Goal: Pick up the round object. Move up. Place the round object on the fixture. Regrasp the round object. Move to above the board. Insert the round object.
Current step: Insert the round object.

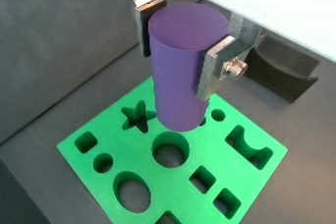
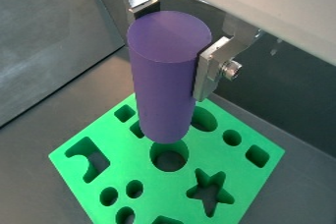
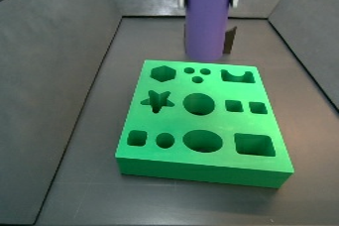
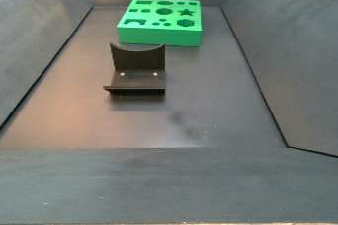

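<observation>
My gripper [image 1: 182, 56] is shut on the round object [image 1: 182, 66], a smooth purple cylinder held upright, flat end up, between the silver fingers [image 1: 217, 63]. It also shows in the wrist view [image 2: 167, 76]. It hangs above the green board [image 1: 102, 151], its lower end just over the large round hole [image 1: 171, 151], also seen in the wrist view [image 2: 168, 156]. In a side view the round object [image 3: 204, 17] hangs over the board's [image 3: 146, 161] far part. The fixture [image 4: 136, 68], a dark block with a U-notch, stands in front of the board [image 4: 165, 36], bare.
Dark grey sloping walls [image 3: 59, 71] enclose the floor on both sides and at the back. The board carries star, hexagon, square and oval cut-outs around the round hole [image 3: 197, 103]. The fixture also shows beyond the board in a wrist view [image 1: 282, 71].
</observation>
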